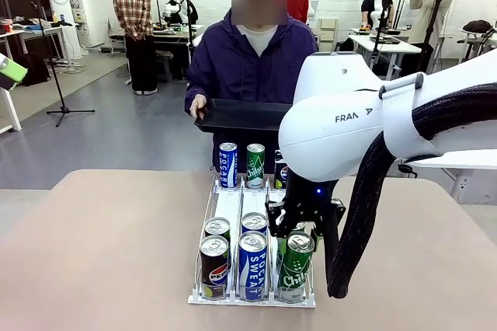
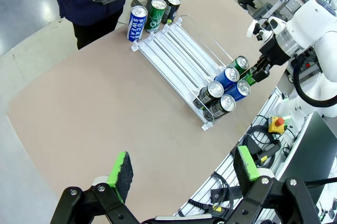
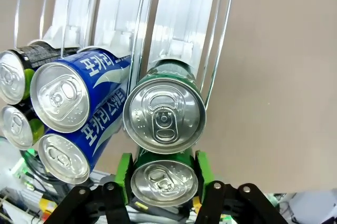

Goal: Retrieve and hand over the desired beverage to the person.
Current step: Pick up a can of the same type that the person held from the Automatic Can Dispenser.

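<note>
Left of the rack (image 1: 231, 205), the left claw (image 2: 183, 169) hangs above the bare table (image 1: 101, 245). Its green pads are spread wide with nothing between them.

On the rack itself, three lanes run from the robot's side toward the person (image 1: 248, 59). At the rack's near end the left lane carries two Pepsi cans (image 1: 214, 265), one behind the other. The middle lane carries two blue Pocari Sweat cans (image 1: 252, 265) in the same order.

At the rack's far end three more cans stand upright in a row: a far blue can (image 1: 227, 165), a far green can (image 1: 255, 165) and a far dark can (image 1: 280, 169), partly hidden by the right arm. Just beyond that end the person holds a black tray (image 1: 245, 113) level above those three, with one hand (image 1: 199, 106) on its left edge.

At the rack's near right corner the right claw (image 3: 163, 176) reaches down from the white arm and is closed on the green can (image 1: 295, 269). One green pad presses each side of the can. This can sits at the very front of the rack's right lane. A second green can (image 3: 164, 116) lies directly behind it, up the same lane and beside the Pocari Sweat cans.
</note>
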Controlling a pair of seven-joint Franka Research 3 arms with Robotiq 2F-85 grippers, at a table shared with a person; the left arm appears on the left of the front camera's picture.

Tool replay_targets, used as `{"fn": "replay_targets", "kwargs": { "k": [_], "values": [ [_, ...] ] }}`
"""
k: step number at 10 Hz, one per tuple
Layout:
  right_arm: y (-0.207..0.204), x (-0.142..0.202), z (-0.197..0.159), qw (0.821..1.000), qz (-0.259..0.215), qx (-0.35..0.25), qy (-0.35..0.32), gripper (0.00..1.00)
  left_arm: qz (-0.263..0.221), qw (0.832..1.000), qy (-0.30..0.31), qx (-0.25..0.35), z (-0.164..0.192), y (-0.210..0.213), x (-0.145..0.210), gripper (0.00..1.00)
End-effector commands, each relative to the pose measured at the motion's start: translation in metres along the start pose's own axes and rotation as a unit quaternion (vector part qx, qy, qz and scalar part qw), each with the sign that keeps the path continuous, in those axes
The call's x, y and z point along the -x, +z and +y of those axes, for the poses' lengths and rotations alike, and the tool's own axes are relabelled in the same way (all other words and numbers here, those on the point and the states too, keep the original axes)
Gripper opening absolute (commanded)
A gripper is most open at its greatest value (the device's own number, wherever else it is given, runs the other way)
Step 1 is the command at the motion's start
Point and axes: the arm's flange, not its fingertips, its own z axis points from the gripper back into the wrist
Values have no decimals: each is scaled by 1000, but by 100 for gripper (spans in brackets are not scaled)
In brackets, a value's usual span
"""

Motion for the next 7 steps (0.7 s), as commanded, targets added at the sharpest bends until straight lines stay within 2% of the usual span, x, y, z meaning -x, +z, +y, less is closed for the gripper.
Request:
{"fn": "replay_targets", "kwargs": {
  "k": [1,2,4,6,7],
  "values": [
    [0,-2,-1,1000,15,-7,8,0,-1,1000,-6,5,1,2,1,100],
    [-1,-2,-1,1000,16,-9,10,3,-1,1000,-6,5,1,2,1,100],
    [5,1,-1,1000,13,-12,10,0,-1,1000,-6,5,1,2,1,100],
    [42,17,4,1000,16,5,2,0,-1,1000,-6,5,1,2,1,100],
    [73,28,9,1000,-4,23,7,0,-1,1000,-6,5,1,2,1,100]
  ]
}}
